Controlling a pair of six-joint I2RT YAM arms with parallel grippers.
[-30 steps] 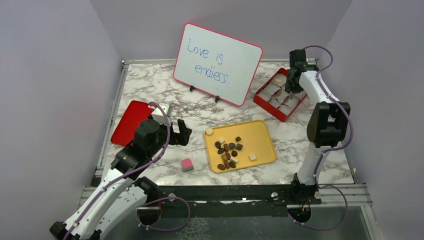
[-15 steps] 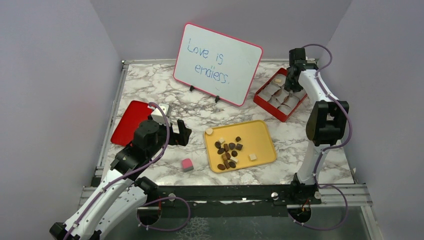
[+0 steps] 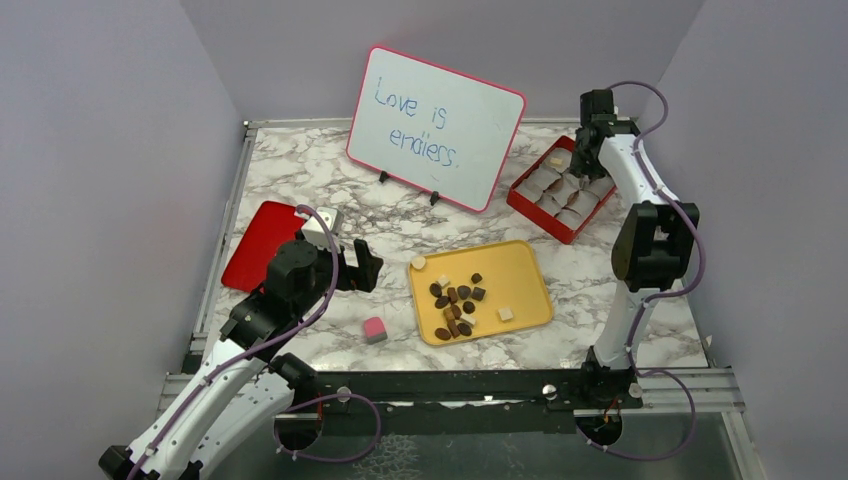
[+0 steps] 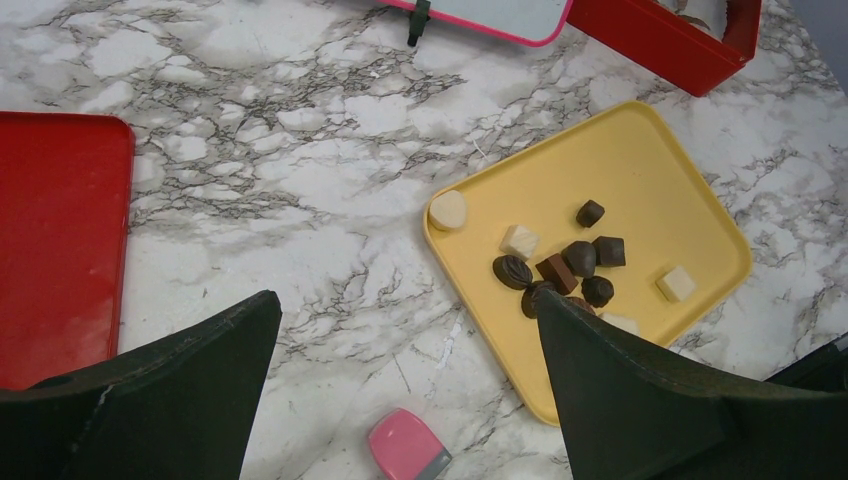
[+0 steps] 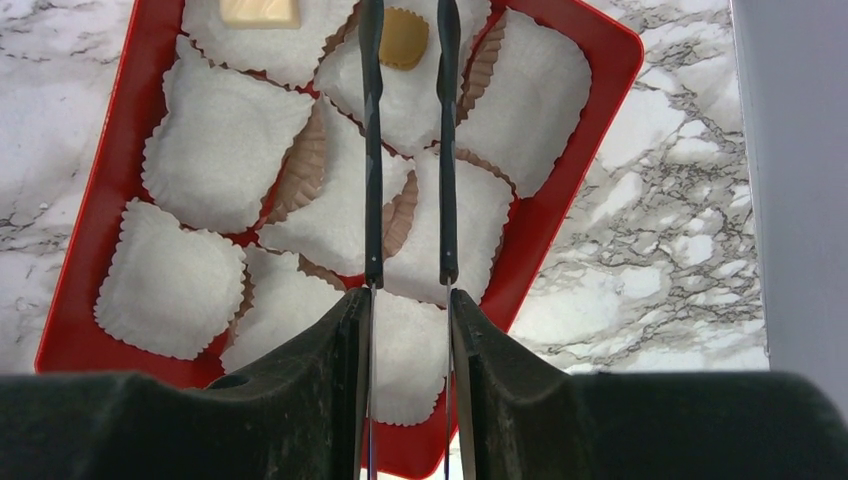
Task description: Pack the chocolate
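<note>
Several chocolates (image 3: 455,305), mostly dark brown with a few cream ones, lie on a yellow tray (image 3: 520,270); they also show in the left wrist view (image 4: 570,265). A red box (image 3: 527,207) of white paper cups stands at the back right. In the right wrist view a tan round piece (image 5: 403,38) and a cream square (image 5: 260,10) lie in its far cups. My right gripper (image 3: 583,165) hovers over the box, its thin blades (image 5: 372,150) apart and empty above the tan piece. My left gripper (image 4: 405,300) is wide open over the marble, left of the tray.
A pink-and-white cube (image 3: 374,329) lies on the marble near my left gripper. A flat red lid (image 3: 262,240) lies at the left. A whiteboard (image 3: 435,125) stands at the back centre. Walls close in on the table's sides.
My right gripper has drawn back and up a little from the red box. The left arm has not moved.
</note>
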